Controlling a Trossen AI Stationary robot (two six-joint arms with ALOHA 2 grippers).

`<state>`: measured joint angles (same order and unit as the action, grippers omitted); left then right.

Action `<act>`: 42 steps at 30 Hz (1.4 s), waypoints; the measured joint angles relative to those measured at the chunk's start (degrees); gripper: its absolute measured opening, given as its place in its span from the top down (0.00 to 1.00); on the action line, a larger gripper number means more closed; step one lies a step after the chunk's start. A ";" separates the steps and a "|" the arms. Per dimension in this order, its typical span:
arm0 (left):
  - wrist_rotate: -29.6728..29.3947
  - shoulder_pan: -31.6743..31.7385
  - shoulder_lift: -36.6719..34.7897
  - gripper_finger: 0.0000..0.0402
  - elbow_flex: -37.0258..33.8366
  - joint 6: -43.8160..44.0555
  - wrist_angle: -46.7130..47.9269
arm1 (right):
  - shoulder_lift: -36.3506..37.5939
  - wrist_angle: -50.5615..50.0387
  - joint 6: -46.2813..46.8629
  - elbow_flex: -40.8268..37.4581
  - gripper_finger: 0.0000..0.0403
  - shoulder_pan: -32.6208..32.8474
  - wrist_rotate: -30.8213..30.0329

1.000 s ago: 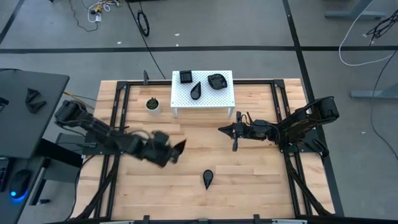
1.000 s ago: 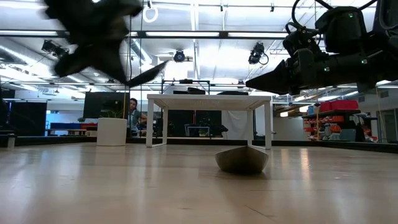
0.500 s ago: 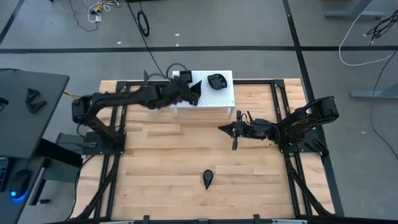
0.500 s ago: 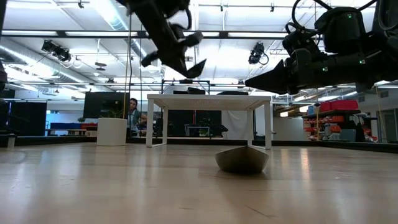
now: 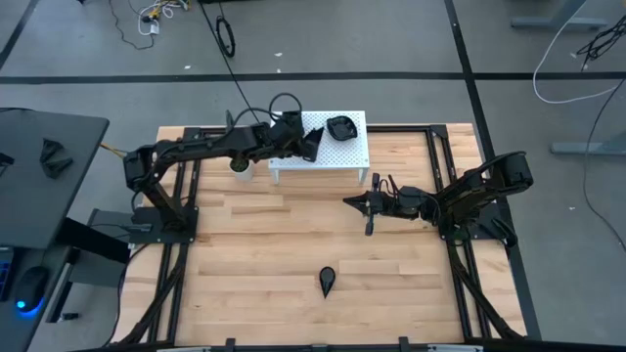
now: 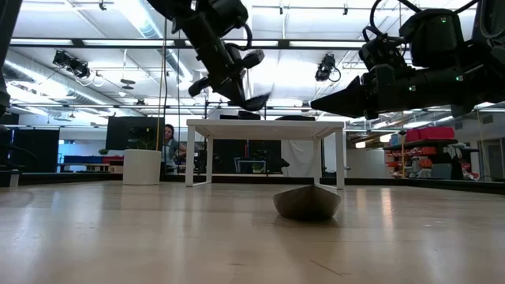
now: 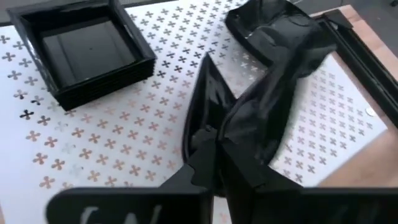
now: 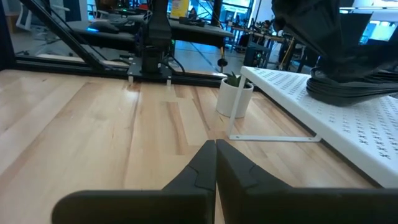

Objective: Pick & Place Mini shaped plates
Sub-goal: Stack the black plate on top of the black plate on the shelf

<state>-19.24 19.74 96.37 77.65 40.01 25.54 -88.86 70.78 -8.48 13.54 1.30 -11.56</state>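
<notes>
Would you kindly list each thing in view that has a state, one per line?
left gripper: over the white stand, fingers around a teardrop plate
right gripper: shut, empty, hovering mid-table
square plates: stacked on the stand
rounded plates: stacked on the stand
teardrop plate on table: lying free
</notes>
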 joint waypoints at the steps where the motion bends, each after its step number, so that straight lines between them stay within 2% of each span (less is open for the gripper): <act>1: -0.19 -0.23 -0.07 0.92 0.00 0.00 0.02 | 0.01 0.00 -0.03 0.00 0.97 0.00 0.00; 10: -2.47 -0.74 -0.12 0.78 0.00 1.62 3.45 | 0.01 -0.04 0.46 0.00 0.97 0.00 0.01; 15: -2.77 -1.59 -2.03 0.76 0.00 1.75 3.82 | 0.00 -0.07 0.47 0.00 0.97 0.00 0.01; 20: -0.48 -3.79 -2.67 0.81 0.00 -0.96 -1.94 | 0.01 0.07 0.32 -0.02 0.97 0.00 0.01; 27: 5.83 -2.58 4.34 0.98 -0.02 -9.66 -20.89 | 0.00 1.03 -1.10 -0.02 0.97 -0.61 -0.01; 36: 5.82 2.13 6.06 0.99 -0.04 -10.71 -15.84 | 0.01 1.11 0.98 -0.02 0.97 -0.92 0.01; 42: 4.95 3.98 6.06 0.98 -0.04 -10.39 -15.73 | 0.00 1.11 0.58 -0.02 0.97 -0.92 0.01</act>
<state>-14.30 23.73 102.43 77.60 29.63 9.81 -88.86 71.90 -7.90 13.52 0.38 -11.55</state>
